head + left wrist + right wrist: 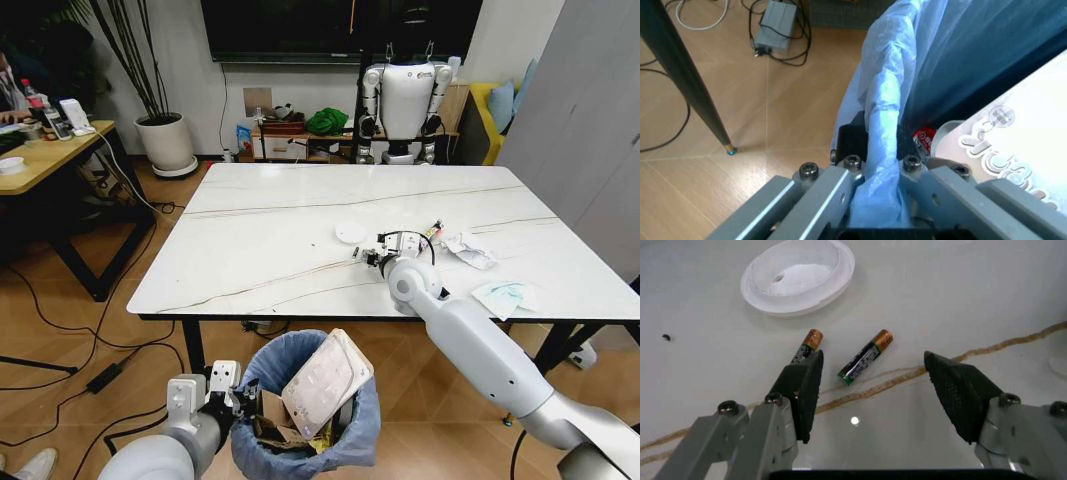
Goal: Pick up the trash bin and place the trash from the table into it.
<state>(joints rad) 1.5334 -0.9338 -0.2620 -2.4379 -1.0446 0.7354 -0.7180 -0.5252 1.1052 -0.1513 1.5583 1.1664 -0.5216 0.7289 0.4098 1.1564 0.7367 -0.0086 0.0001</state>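
Trash bin [300,420]: held up off the floor at the near edge of the bench, lined with a crinkly blue-grey bag; already holding a pale flat package, brown cardboard scraps and a red item.
Left gripper [875,172]: at the bin's rim on the robot's left, clamped onto the rim and its bag liner [883,110].
Bench [270,240]: white marble-look top with thin veins, black edge.
Right gripper [873,385]: low over the bench top near its middle, jaws spread wide, holding nothing.
Batteries: two small cells with copper-coloured ends. One [865,357] lies between the open jaws; the other [807,345] lies just beside the tip of one finger [800,385].
White round lid [799,275]: flat on the bench just beyond the batteries.
Crumpled tissue [468,250]: on the bench, to the right of the right gripper.
Mask [505,297]: pale blue-green, near the bench's front right edge.
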